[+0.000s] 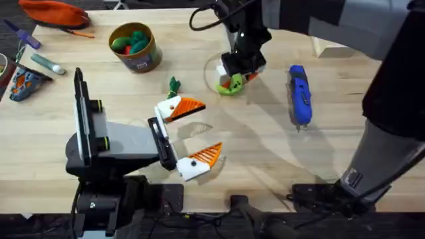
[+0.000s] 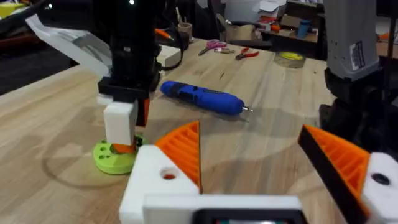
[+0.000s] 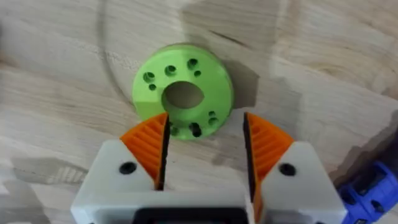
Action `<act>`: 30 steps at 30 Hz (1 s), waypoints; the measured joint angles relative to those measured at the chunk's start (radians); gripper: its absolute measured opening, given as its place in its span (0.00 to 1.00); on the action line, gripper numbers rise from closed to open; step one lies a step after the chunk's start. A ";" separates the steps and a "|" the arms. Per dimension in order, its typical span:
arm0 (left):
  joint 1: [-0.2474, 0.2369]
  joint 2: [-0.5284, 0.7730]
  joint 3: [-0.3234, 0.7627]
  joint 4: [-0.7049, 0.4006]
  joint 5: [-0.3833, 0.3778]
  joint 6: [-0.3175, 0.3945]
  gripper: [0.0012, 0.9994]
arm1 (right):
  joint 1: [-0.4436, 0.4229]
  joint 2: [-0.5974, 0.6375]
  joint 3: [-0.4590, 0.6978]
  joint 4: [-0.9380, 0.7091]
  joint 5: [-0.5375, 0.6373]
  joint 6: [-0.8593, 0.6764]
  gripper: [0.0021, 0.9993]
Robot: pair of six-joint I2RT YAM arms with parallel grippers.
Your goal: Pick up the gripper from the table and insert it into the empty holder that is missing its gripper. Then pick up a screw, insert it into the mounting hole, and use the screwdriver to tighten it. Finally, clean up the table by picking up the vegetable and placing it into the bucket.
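Observation:
My right gripper (image 3: 205, 124) stands open, its orange pads straddling the near rim of a round green disc (image 3: 183, 93) on the table; the same gripper (image 1: 234, 78) shows at the middle back in the overhead view. I cannot tell whether a dark spot in one of the disc's holes is a screw. The blue screwdriver (image 1: 299, 93) lies to its right. A dark-green vegetable (image 1: 174, 85) lies left of the disc. The yellow bucket (image 1: 143, 60) stands at the back left. My left gripper (image 1: 209, 126) is open and holds nothing. I cannot tell whether the disc is the loose gripper or the holder.
The bucket holds green and red toy pieces. An orange pouch (image 1: 53, 12) and small items lie at the far left edge. A pale wooden block (image 1: 329, 46) sits at the back right. Scissors and pliers (image 2: 227, 50) lie beyond the screwdriver (image 2: 202, 98).

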 joint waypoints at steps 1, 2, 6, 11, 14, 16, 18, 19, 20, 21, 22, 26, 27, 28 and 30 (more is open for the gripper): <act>0.000 0.000 0.000 0.000 0.000 0.000 0.99 | 0.002 0.004 0.000 0.000 -0.002 0.000 0.62; 0.000 0.000 0.000 0.000 0.000 0.000 0.99 | 0.005 0.007 0.000 0.001 -0.002 0.000 0.61; 0.000 0.000 0.000 0.000 0.000 0.000 0.99 | 0.011 0.012 0.000 0.004 -0.002 0.000 0.59; 0.000 0.000 0.000 0.000 0.000 0.000 0.99 | 0.015 0.012 0.000 0.003 -0.019 -0.016 0.52; 0.000 0.000 0.000 0.000 0.000 0.000 0.99 | 0.015 0.012 0.000 0.000 -0.021 -0.027 0.48; 0.000 0.000 0.000 0.000 0.000 0.000 0.99 | 0.015 0.012 0.000 -0.001 -0.021 -0.034 0.46; 0.000 0.000 0.000 0.000 0.000 0.000 0.99 | 0.015 0.012 0.000 -0.004 -0.020 -0.038 0.43; 0.000 0.000 0.000 0.000 0.000 0.000 0.99 | 0.015 0.012 0.000 -0.006 -0.020 -0.039 0.41; 0.000 0.000 0.000 0.000 0.000 0.000 0.99 | 0.015 0.012 0.000 -0.007 -0.020 -0.044 0.38; 0.000 0.000 0.000 0.000 0.000 0.000 0.99 | 0.015 0.012 0.000 -0.007 -0.021 -0.048 0.37; 0.000 0.000 0.000 0.000 0.000 0.000 0.99 | 0.015 0.012 0.000 -0.008 -0.021 -0.052 0.36; 0.000 0.000 0.000 0.000 0.000 0.000 0.99 | 0.015 0.012 0.000 -0.009 -0.021 -0.064 0.30; 0.000 0.000 0.000 0.000 0.000 0.000 0.99 | 0.015 0.012 0.000 -0.009 -0.021 -0.065 0.28; 0.000 0.000 0.000 0.000 0.000 0.000 0.99 | 0.015 0.012 0.000 -0.009 -0.021 -0.068 0.25; 0.000 0.000 0.000 0.000 0.000 0.000 0.99 | 0.015 0.012 0.000 -0.010 -0.023 -0.071 0.18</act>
